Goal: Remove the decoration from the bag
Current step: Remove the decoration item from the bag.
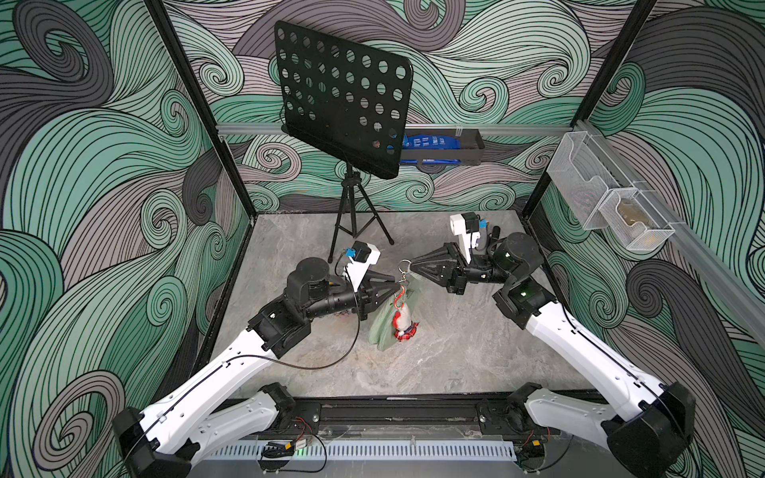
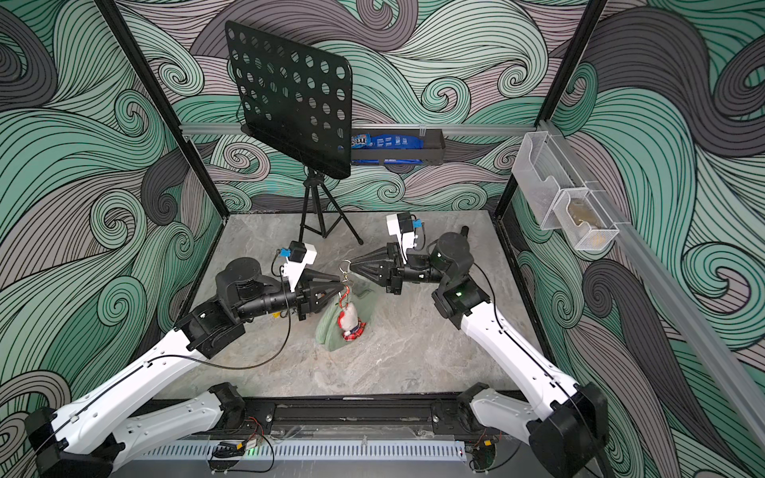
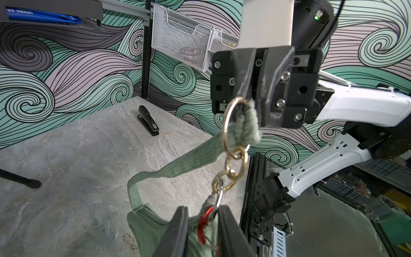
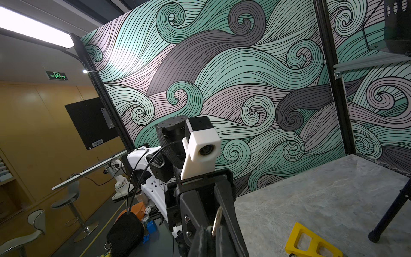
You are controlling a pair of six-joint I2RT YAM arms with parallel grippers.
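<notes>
bag (image 1: 378,331) mid-table, strap end raised. right gripper (image 1: 412,267) at its 1 o'clock, clamped on strap end by metal ring (image 3: 229,124). left gripper (image 3: 203,213) at 12, jaws flanking red clasp (image 3: 202,224) of decoration (image 1: 402,322); can't tell if it's pinched. advice: press gate, ring taut, unhook downward.

The walls (image 1: 82,207) are covered in big swirly waves, green, gray and pale pink. The desk (image 1: 455,360) looks like gray stone. A black music stand (image 1: 343,95) full of round holes stands at the back on three thin legs. Behind it a black tray (image 1: 476,145) holds something blue. Two wire baskets (image 1: 579,182) hang on a side wall. A black stapler (image 3: 148,120) lies on the desk. Past the walls a long lamp (image 4: 33,29) shines above a green sign (image 4: 56,75) and gray stools (image 4: 65,197).
</notes>
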